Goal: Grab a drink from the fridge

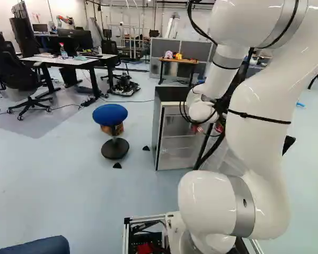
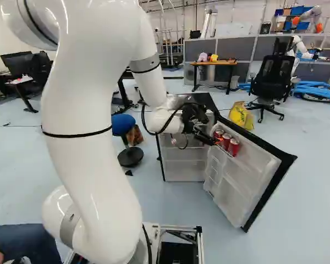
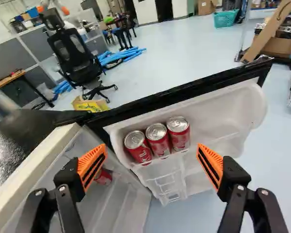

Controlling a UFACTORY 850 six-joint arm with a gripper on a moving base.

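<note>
tool (image 3: 152, 148) is wide open and empty, three red cans (image 3: 156, 139) crammed side by side in the door shelf (image 3: 220, 116), so coming in off-centre could grab two or shove the door lol

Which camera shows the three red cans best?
The wrist view: tops and fronts of all three cans, close up. The right base view shows them smaller; the left base view, only traces of red past the arm.
</note>
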